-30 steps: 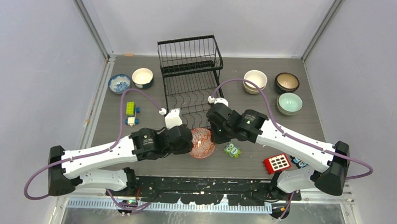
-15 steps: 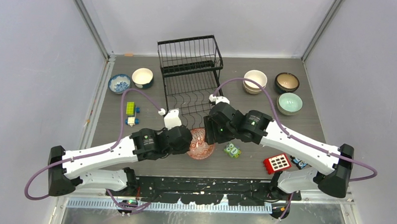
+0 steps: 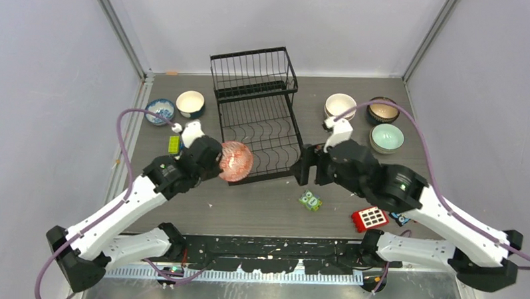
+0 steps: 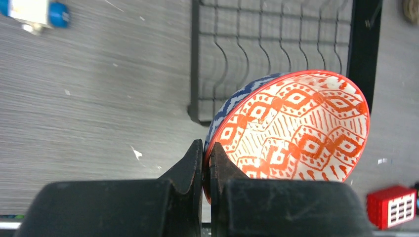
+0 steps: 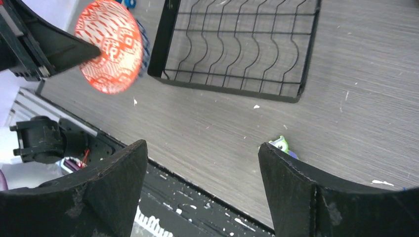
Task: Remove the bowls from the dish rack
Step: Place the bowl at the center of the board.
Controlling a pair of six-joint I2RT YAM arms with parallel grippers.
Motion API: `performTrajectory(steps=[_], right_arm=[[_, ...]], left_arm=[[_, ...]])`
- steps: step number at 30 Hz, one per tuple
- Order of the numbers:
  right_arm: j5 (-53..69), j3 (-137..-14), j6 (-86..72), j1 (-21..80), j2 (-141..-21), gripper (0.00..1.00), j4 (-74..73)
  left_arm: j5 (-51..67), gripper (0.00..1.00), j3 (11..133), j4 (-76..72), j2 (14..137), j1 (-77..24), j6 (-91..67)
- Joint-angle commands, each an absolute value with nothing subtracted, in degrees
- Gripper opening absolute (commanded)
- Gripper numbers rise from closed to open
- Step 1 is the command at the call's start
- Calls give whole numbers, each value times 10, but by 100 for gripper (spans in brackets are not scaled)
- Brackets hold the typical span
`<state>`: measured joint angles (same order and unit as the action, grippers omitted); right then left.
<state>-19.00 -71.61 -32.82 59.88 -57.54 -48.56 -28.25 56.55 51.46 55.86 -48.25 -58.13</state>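
Red-patterned bowl (image 4: 296,123): tipped on its edge, its orange-red lattice inside facing the right arm and a blue-patterned outside showing at the rim; it hangs at the near-left corner of the rack's lower tray.
Left gripper (image 4: 206,150): jaws pinching the bowl's rim, one finger inside and one outside.
Dish rack (image 3: 257,103): black wire, raised upper basket at the back, wavy-wired lower tray in front, mid-worktop.
Right gripper (image 5: 201,148): jaws spread wide, gripping nothing, just off the tray's near-right corner.
Left of the rack: a blue-patterned bowl (image 3: 159,110) and a cream-lined bowl (image 3: 190,104), side by side.
Right of the rack: stacked cream bowls (image 3: 340,107), a dark brown bowl (image 3: 383,112), a mint green bowl (image 3: 387,138).
Worktop (image 3: 260,209): grey wood-grain, carrying a green owl toy (image 3: 309,201) and a red block (image 3: 370,218) near the front.
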Motion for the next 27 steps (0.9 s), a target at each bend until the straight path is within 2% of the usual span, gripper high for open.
performTrajectory(steps=[1, 10, 18, 27], right_arm=[[-253, -631, -322, 600, -504, 87, -387], [-251, -515, -340, 600, -472, 86, -300], [-227, -463, -350, 600, -444, 85, -280], [-200, -428, -357, 600, -397, 85, -283]], left_arm=[[-240, 0, 603, 511, 539, -379, -512], [-163, 0, 628, 505, 560, -150, -470], [-109, 0, 586, 462, 552, 76, -513], [-108, 0, 515, 382, 570, 219, -586]])
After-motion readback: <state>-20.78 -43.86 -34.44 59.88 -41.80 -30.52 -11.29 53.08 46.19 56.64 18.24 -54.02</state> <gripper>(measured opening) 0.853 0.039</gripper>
